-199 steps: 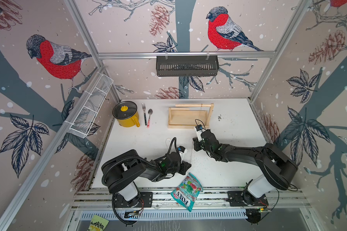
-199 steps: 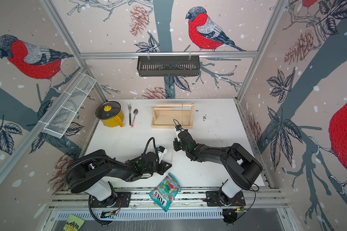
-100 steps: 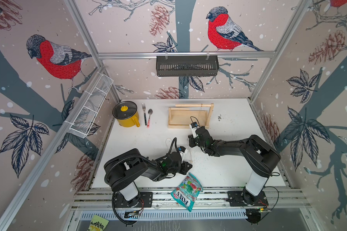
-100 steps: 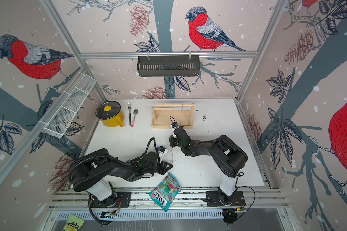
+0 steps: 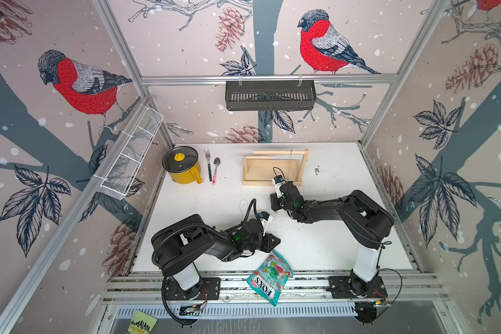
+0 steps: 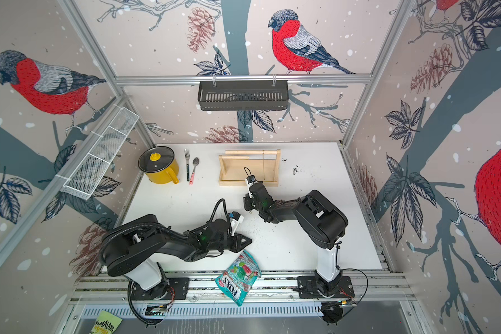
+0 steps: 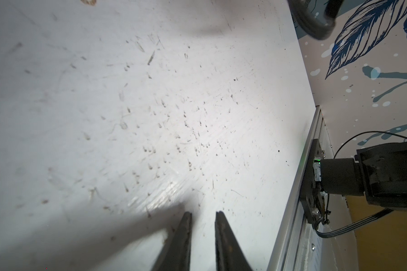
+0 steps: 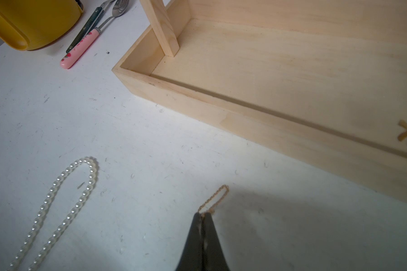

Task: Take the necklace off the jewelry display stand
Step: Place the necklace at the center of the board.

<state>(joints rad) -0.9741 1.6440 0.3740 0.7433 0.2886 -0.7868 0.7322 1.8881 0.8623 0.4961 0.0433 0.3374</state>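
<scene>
Clamping gold chain [image 8: 215,198] between shut right fingers [image 8: 193,239], low over tabletop [image 8: 92,112], off stand [image 8: 197,103], at its 6 o'clock. Holding left fingers [image 7: 181,239] slightly apart, empty. Seemingly setting down; next calling for releasing, then reaching toward thin chain [image 5: 291,164] hanging on dowel [image 5: 272,152], 12 o'clock.

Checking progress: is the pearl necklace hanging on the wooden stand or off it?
Off. The pearl necklace lies flat on the white table, apart from the jewelry display stand.
</scene>
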